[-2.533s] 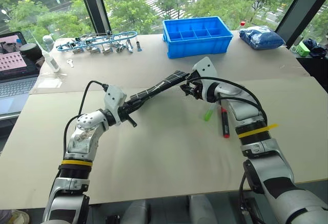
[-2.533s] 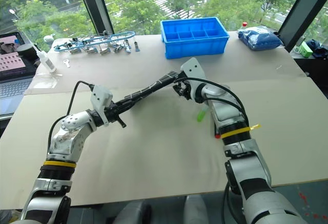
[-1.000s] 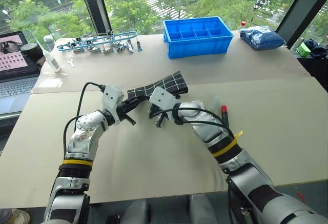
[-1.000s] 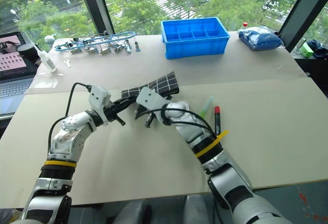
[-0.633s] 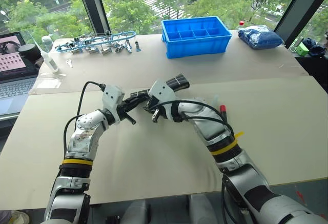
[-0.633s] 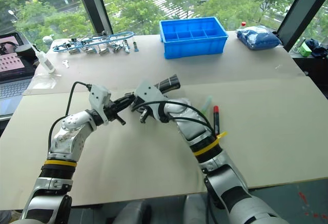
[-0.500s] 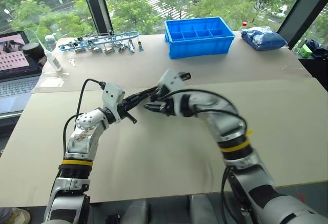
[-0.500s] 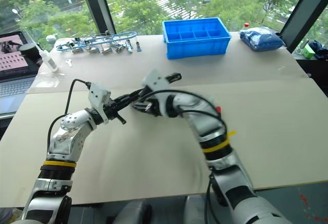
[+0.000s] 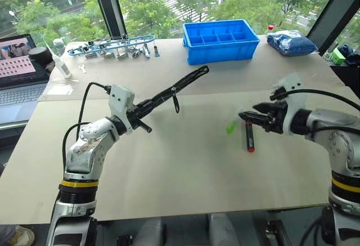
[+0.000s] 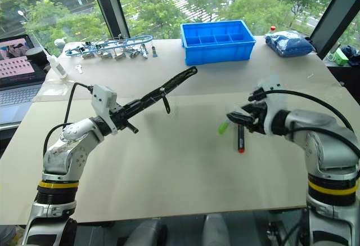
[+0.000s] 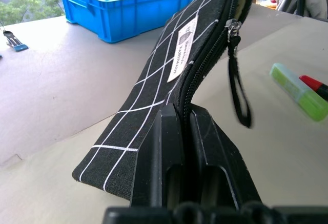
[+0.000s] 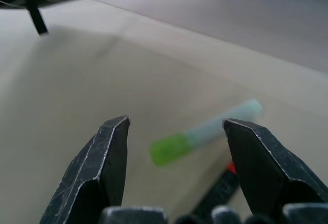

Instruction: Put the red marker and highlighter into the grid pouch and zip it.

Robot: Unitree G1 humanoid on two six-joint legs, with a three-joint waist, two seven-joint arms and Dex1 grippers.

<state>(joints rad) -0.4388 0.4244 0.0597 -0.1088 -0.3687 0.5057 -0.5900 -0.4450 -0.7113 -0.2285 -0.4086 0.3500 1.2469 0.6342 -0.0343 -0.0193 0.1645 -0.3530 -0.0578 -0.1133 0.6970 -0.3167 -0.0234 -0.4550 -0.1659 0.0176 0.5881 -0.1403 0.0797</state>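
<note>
My left gripper (image 9: 136, 113) is shut on one end of the grid pouch (image 9: 180, 84) and holds it edge-on above the table, slanting up toward the blue bin. In the left wrist view its fingers clamp the pouch (image 11: 179, 65) beside the zipper, and the pull strap (image 11: 238, 90) hangs from about midway. The green highlighter (image 9: 232, 126) and the red marker (image 9: 248, 136) lie side by side on the table to the right. My right gripper (image 9: 245, 115) hovers open just above them. In its wrist view the highlighter (image 12: 205, 131) lies between the spread fingertips.
A blue compartment bin (image 9: 220, 40) stands at the back centre, with a blue bag (image 9: 289, 42) to its right. A tangle of blue cable and clips (image 9: 109, 48), a white bottle (image 9: 62, 66) and a laptop (image 9: 19, 71) sit at the back left.
My right gripper has opened, left the pouch near my left gripper and swung right to over the pens. The left gripper still holds the pouch.
</note>
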